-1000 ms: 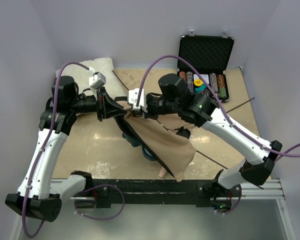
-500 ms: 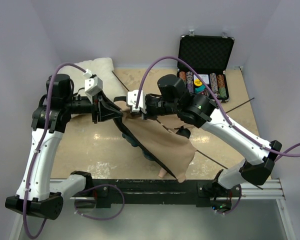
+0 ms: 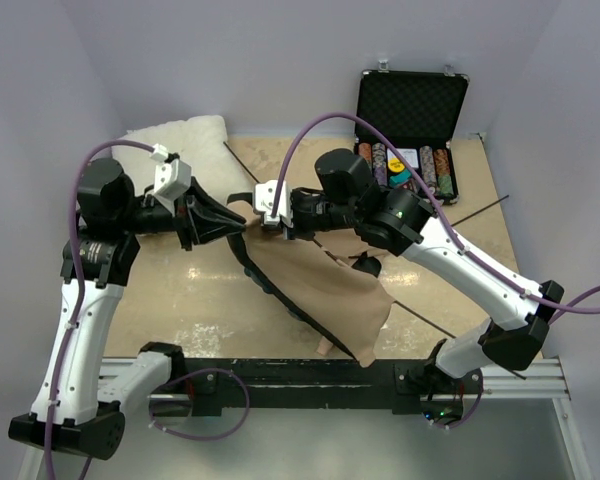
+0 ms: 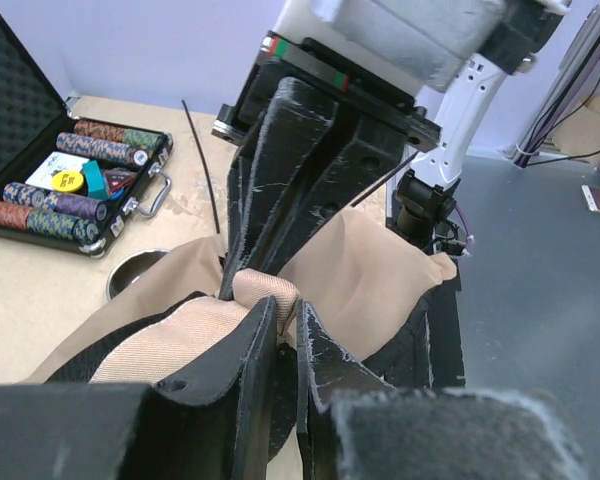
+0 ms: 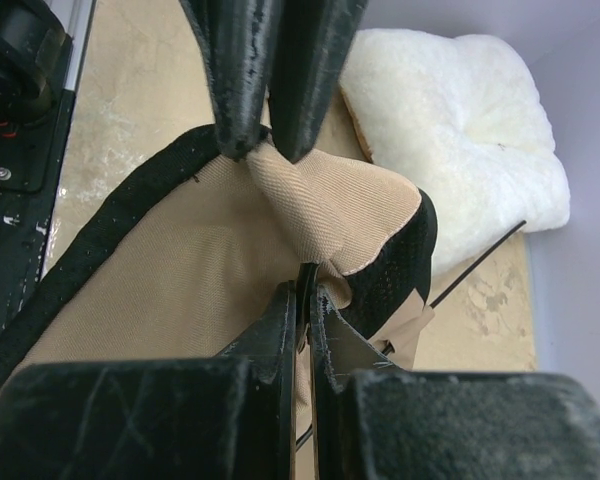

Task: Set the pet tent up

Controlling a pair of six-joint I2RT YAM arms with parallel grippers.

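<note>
The work area is enclosed on three sides by plain, pale lavender surfaces: back wall (image 3: 280, 60), left wall (image 3: 30, 120) and right wall (image 3: 580, 130). The table top (image 3: 180, 300) is a tan board, scuffed, with glossy patches that reflect light. A black rail (image 3: 310, 378) runs along its near edge, next to a silver aluminium frame (image 3: 525, 378). The left wrist view shows a grey floor (image 4: 540, 300) past the table. Cables (image 4: 578, 75) hang at its far side, above what may be cardboard (image 4: 590, 140).

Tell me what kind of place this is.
Probably a robot lab work cell, not a home: plain walls box in the table, both arms are bolted to a metal rail, and unrelated props share it: pet tent, poker chip case, fluffy pillow.
</note>
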